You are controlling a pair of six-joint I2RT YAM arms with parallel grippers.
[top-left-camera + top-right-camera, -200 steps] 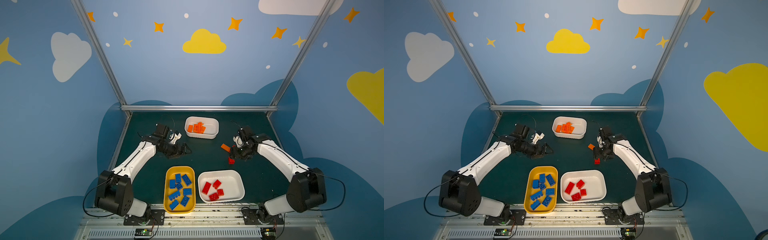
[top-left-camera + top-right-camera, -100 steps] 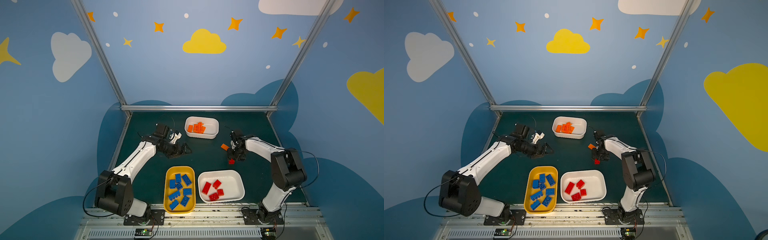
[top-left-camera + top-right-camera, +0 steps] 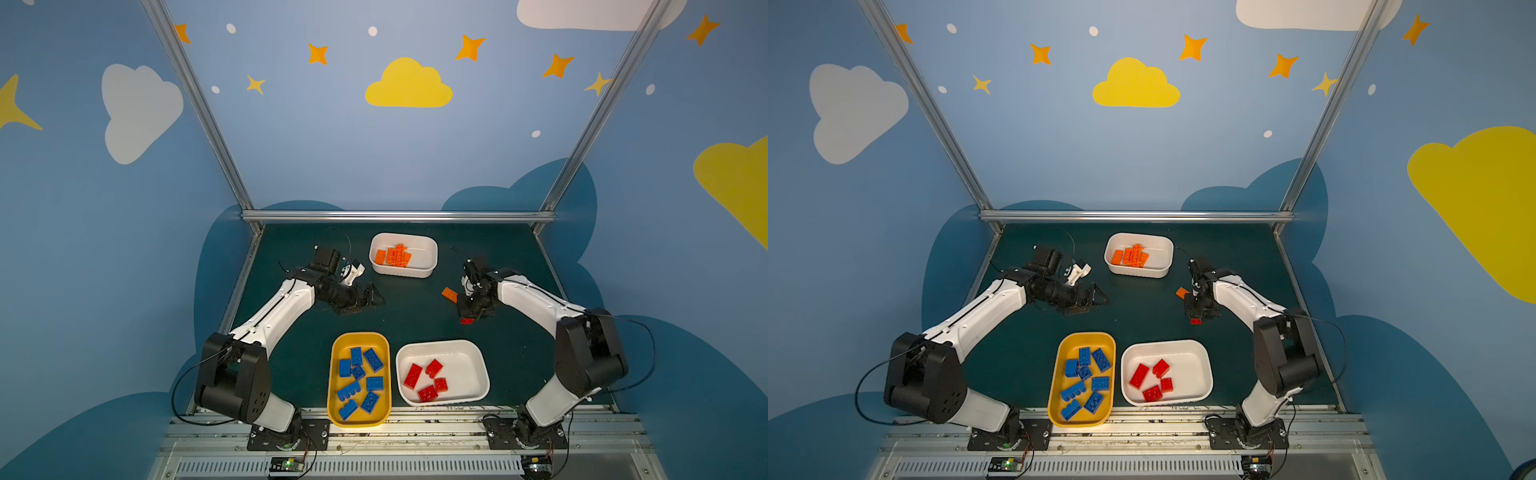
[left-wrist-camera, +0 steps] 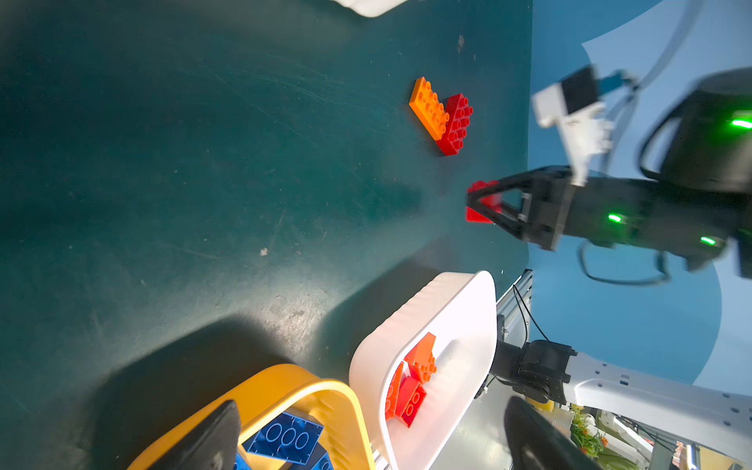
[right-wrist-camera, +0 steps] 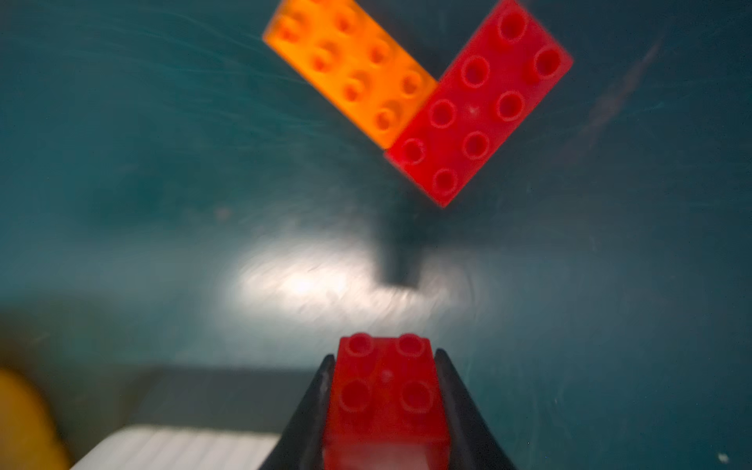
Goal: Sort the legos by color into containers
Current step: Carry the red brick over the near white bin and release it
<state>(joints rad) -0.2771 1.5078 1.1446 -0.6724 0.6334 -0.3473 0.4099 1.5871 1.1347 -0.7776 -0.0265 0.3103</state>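
On the right of the green mat (image 3: 415, 320), the right gripper (image 5: 384, 358) clamps a small red brick (image 5: 385, 407) by its sides. If the jaws sit unevenly, the hold could slip short of the wide white tub (image 3: 478, 361), or the lift could clip the orange brick (image 5: 350, 69) and larger red brick (image 5: 480, 106) touching nearby. That tub holds four red bricks (image 3: 413, 375); the yellow tub (image 3: 360, 336) eight blue bricks (image 3: 375, 383); the far white tub (image 3: 424, 268) an orange heap (image 3: 395, 255) — too clumped to count. The left gripper (image 3: 376, 297) hangs spread, empty.
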